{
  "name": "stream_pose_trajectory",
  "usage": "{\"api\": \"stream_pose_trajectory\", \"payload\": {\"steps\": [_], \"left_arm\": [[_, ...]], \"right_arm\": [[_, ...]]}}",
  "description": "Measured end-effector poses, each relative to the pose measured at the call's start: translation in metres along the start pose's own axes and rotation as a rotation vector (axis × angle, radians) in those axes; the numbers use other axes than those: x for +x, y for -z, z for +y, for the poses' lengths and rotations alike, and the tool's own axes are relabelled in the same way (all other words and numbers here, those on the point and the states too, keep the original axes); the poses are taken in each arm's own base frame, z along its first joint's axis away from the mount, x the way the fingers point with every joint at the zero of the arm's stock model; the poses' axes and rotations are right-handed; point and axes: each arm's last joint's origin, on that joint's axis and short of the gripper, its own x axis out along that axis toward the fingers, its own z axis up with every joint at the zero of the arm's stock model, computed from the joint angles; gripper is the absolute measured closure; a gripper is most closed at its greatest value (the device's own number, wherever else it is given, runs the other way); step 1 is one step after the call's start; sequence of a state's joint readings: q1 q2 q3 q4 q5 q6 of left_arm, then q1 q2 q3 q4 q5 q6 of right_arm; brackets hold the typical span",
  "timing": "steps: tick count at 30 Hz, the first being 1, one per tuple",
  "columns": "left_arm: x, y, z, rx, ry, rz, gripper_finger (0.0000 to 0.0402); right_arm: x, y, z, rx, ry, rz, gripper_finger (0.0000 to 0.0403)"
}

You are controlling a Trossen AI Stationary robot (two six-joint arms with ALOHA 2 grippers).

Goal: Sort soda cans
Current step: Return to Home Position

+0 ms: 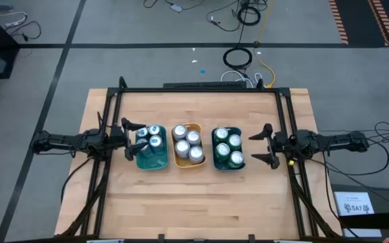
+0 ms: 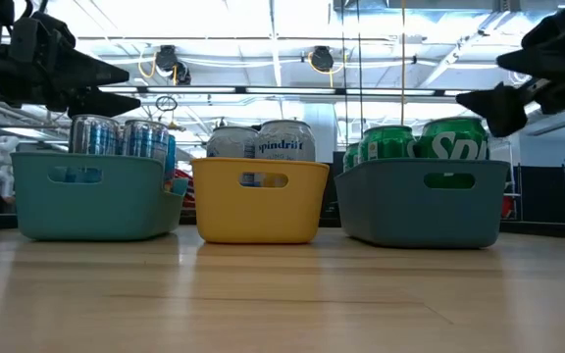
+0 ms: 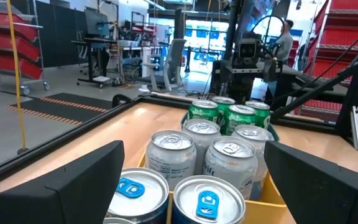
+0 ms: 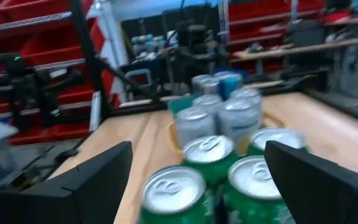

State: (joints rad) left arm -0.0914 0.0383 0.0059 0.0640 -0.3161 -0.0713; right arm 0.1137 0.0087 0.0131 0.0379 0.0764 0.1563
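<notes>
At table centre, blue cans (image 1: 152, 135), silver cans (image 1: 188, 143) and green cans (image 1: 227, 147) are sitting in separate bins (image 2: 258, 206); left gripper (image 1: 131, 140) and right gripper (image 1: 256, 146) are flanking them, jaws wide and empty — sorting apparently complete.

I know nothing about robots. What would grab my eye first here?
Three bins stand in a row mid-table, each packed with upright cans of one colour: blue cans in the teal bin, silver cans in the yellow bin, green cans in the dark bin. At each end of the row hangs an open, empty gripper: the left gripper by the teal bin, the right gripper by the dark bin.
</notes>
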Motion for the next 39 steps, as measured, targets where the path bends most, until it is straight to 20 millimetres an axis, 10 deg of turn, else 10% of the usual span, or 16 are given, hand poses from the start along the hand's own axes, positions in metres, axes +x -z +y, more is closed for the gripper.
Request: {"api": "stream_pose_trajectory", "payload": {"steps": [39], "left_arm": [[0.0007, 0.0011, -0.0001, 0.004, -0.003, 0.011, 0.0006]], "right_arm": [[0.0016, 0.0034, 0.0018, -0.088, -0.069, 0.049, 0.0044]]}}
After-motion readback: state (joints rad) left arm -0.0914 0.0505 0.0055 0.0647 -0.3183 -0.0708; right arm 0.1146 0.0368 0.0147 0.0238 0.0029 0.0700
